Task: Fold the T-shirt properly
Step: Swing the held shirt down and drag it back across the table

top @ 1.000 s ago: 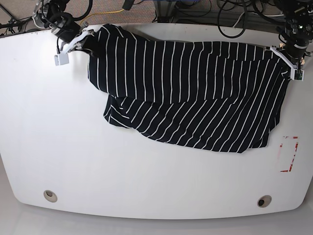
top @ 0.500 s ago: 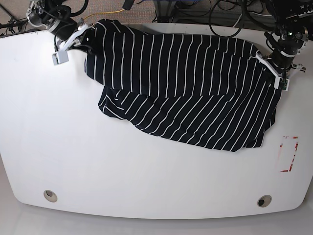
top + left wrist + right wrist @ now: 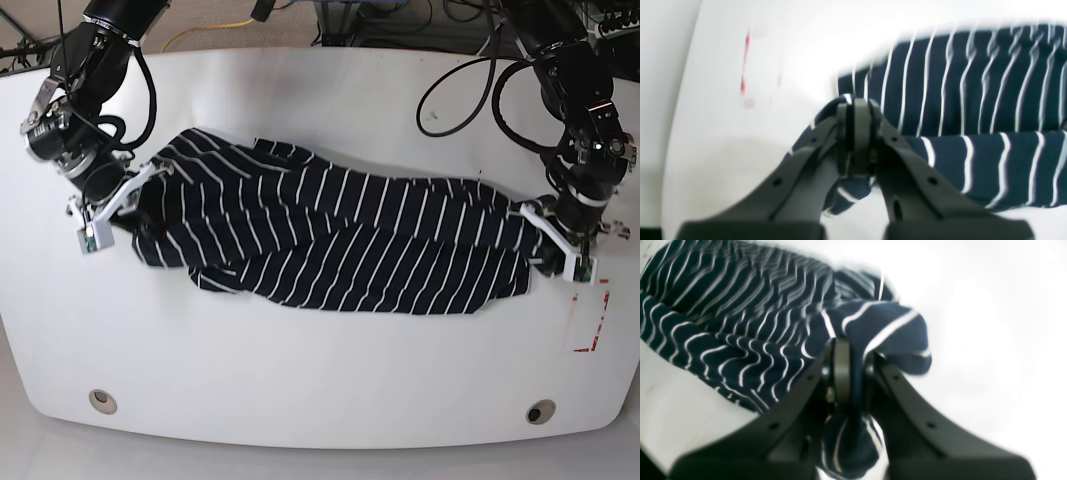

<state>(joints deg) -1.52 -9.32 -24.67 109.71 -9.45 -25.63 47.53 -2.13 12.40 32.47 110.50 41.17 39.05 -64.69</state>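
Dragged forward from the far edge, the shirt [image 3: 340, 240] hangs between my left end effector [image 3: 562, 252] and right end effector [image 3: 118, 205], both pinching its ends; next, lay it flat on the surface [image 3: 300, 380].

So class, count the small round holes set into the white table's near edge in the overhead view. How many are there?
2. One round hole sits near the table's front left corner, the other near the front right corner. The T-shirt could cover more.
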